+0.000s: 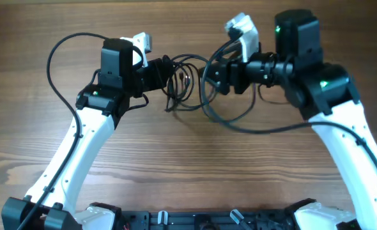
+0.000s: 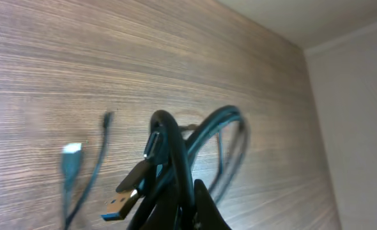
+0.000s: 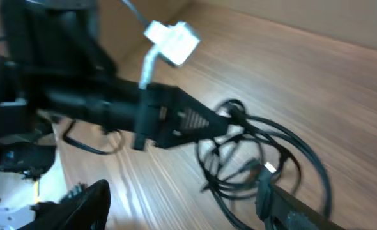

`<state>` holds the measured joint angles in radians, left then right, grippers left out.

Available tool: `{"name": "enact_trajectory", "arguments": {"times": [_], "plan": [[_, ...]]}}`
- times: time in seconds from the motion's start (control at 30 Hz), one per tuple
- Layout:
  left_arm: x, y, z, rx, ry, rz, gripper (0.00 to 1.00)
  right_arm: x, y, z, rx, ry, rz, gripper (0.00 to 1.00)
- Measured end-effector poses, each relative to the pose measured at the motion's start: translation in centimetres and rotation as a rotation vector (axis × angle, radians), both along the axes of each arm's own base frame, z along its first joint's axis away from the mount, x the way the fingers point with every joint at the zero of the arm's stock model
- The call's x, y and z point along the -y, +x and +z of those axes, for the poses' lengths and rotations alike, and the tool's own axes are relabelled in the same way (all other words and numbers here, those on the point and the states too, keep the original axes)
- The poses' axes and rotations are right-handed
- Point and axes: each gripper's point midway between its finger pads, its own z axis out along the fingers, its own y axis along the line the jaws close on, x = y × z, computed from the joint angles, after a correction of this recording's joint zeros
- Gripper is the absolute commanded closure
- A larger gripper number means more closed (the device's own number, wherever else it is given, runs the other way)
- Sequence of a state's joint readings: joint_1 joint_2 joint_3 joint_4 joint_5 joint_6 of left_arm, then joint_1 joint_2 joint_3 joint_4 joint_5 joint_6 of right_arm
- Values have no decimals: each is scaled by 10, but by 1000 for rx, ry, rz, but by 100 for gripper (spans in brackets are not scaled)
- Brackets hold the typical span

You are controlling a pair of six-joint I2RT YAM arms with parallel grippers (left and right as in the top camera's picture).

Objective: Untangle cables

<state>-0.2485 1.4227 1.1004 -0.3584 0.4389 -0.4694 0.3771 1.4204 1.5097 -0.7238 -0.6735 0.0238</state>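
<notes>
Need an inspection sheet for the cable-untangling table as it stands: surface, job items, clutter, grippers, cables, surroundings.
Surface: wooden table, bare wood around the arms.
Job's things: thin black cords in tangled loops mid-table, between the two arms. A blue-tongued USB plug sticks out of the bundle, and a silver plug sits on a loose end.
Clutter: nothing seen.
Grippers: left gripper shut on the cords. Right gripper open, fingers wide apart, holding nothing.
Cables: thick arm wires loop free from each wrist. The right arm's wire sweeps close by the cords.
Surroundings: pale area past the table edge; nothing else seen.
</notes>
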Motion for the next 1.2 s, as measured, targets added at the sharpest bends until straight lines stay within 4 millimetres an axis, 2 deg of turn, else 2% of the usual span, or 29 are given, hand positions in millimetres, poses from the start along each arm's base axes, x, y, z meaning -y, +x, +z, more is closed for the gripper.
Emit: {"name": "enact_trajectory", "arguments": {"times": [0.1,0.23,0.37,0.5,0.6,0.7,0.83,0.93,1.2], "plan": [[18,-3,19,50,-89,-94,96,-15,-4,-7,-49,-16,-37,26],[40,-23,57,144,-262,-345,96,-8,15,-30,-144,-57,-186,26],[34,-43,75,144,-384,-488,96,1,27,-37,-157,-82,-278,26],[26,-48,81,125,-434,-511,96,6,31,-39,-152,-101,-317,26],[27,-51,82,117,-449,-528,96,8,29,-42,-166,-110,-322,26],[28,-52,85,127,-456,-541,96,3,28,-46,-183,-105,-295,26],[30,-54,105,207,-486,-603,96,-7,33,-61,-216,-108,-253,26],[30,-54,117,217,-515,-615,96,-13,34,-57,-202,-81,-222,26],[30,-54,141,231,-567,-618,96,-14,34,-56,-196,-78,-213,32]]}}
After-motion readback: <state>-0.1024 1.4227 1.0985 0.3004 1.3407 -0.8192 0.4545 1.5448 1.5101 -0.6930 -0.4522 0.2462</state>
